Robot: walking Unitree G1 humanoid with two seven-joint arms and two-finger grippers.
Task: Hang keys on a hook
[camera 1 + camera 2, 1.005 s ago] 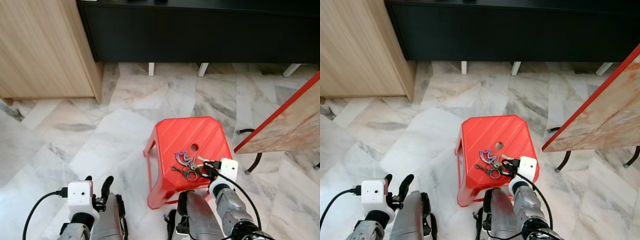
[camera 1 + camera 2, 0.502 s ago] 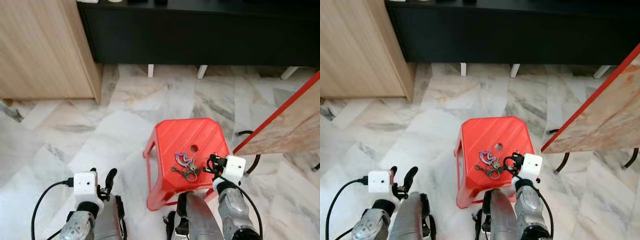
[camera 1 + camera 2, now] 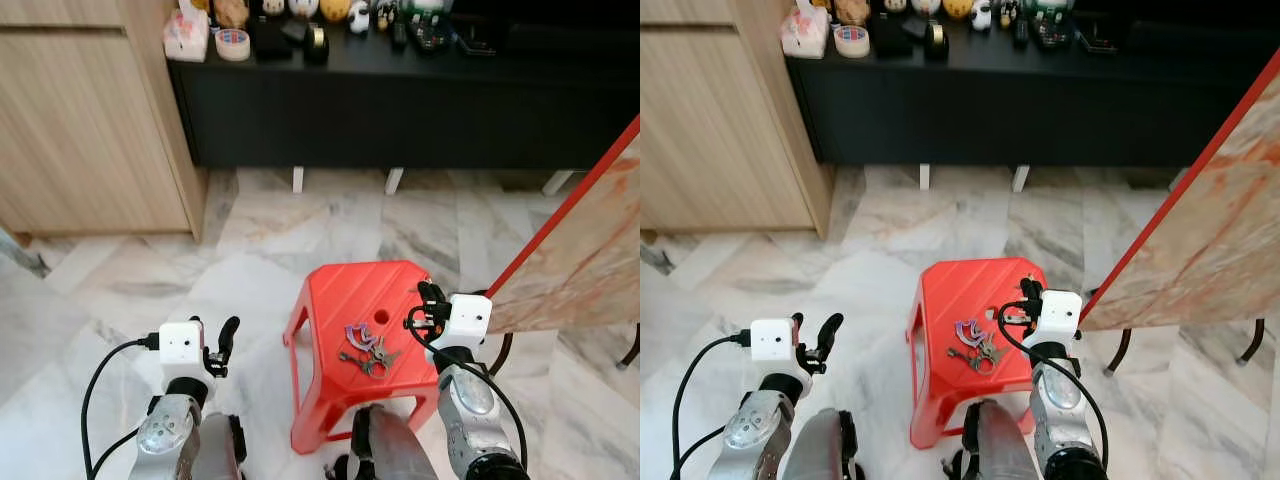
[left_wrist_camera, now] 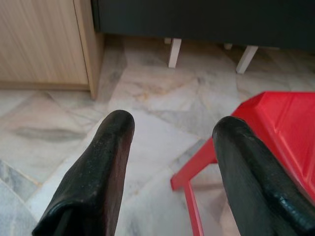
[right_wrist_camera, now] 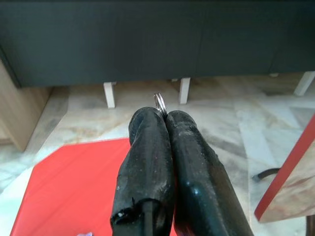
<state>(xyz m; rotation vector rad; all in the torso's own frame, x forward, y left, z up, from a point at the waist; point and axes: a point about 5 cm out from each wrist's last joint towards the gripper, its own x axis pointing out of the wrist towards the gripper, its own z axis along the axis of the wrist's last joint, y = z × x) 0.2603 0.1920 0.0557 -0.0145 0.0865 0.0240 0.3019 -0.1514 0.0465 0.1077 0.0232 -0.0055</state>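
A bunch of keys (image 3: 364,349) with a purple tag lies on the top of a red plastic stool (image 3: 340,282). My right gripper (image 3: 428,300) hovers over the stool's right edge, a little to the right of the bunch. In the right wrist view its fingers (image 5: 147,142) are pressed together, and a small silver key ring (image 5: 159,102) pokes out between the tips. What hangs below the ring is hidden. My left gripper (image 3: 226,335) is held low to the left of the stool, open with nothing between its fingers (image 4: 106,147).
A long black sideboard (image 3: 420,95) on white feet stands ahead, with tape rolls and small items on top. A light wooden cabinet (image 3: 90,120) is at the left. A red-edged board (image 3: 585,250) leans at the right. Marble floor (image 3: 250,240) lies between.
The camera has tilted up, bringing the sideboard top into view. My right gripper has risen from beside the keys to above the stool's right edge. The left gripper has come up a little.
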